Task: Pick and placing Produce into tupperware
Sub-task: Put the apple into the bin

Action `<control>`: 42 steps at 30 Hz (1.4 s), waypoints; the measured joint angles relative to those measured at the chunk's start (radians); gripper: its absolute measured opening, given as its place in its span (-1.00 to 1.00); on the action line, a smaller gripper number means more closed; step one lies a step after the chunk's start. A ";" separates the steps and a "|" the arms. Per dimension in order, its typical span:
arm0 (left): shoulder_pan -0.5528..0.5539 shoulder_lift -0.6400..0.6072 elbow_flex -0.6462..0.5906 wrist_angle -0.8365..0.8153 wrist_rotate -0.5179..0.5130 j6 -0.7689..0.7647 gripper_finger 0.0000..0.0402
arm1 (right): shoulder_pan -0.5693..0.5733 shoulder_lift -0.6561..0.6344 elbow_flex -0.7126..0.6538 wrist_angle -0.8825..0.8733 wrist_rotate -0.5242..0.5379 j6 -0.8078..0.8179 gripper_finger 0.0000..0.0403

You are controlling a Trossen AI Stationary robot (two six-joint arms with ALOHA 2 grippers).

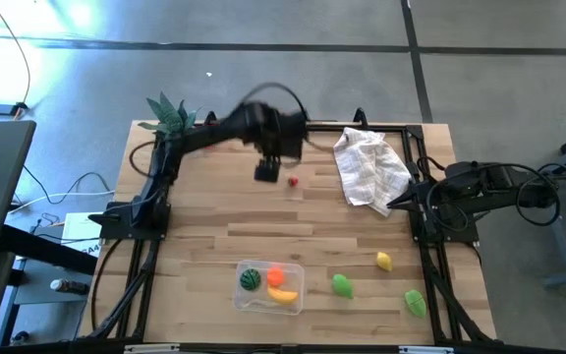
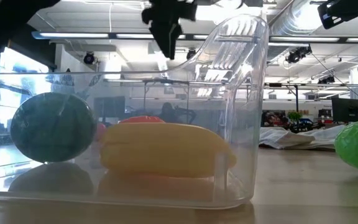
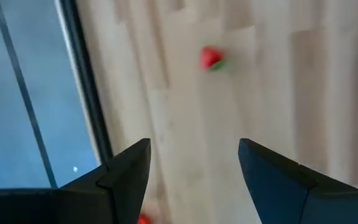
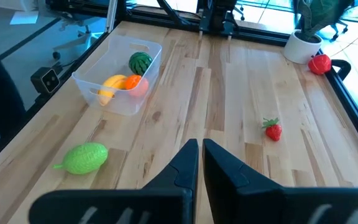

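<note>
The clear tupperware stands near the table's near edge. It holds a dark green melon, an orange piece and a yellow banana. On the bare wood lie a small red strawberry, a lemon and two green pieces. A red piece sits by the white plant pot. My left gripper hangs open above the table, just left of the strawberry. My right gripper is shut, waiting at the right side.
A crumpled white checked cloth lies at the far right of the table. The spiky green plant stands at the far left corner. A black frame runs along the table's edges. Bare wood spans the table's middle.
</note>
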 joint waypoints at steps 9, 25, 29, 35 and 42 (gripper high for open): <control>0.285 0.002 0.000 0.000 0.021 0.104 0.16 | 0.000 0.000 0.000 0.000 0.000 0.000 -0.92; 0.580 0.004 -0.295 0.064 0.028 0.041 0.16 | 0.000 0.000 0.000 0.000 0.000 0.000 -0.92; 0.612 0.004 -0.372 0.101 0.021 -0.003 0.16 | 0.000 0.000 0.000 0.000 0.000 0.000 -0.92; 0.627 0.004 -0.446 0.187 -0.044 -0.018 0.16 | 0.000 0.000 0.000 0.000 0.000 0.000 -0.92; 0.635 0.004 -0.530 0.225 -0.122 -0.055 0.16 | 0.000 0.000 0.000 0.000 0.000 0.000 -0.92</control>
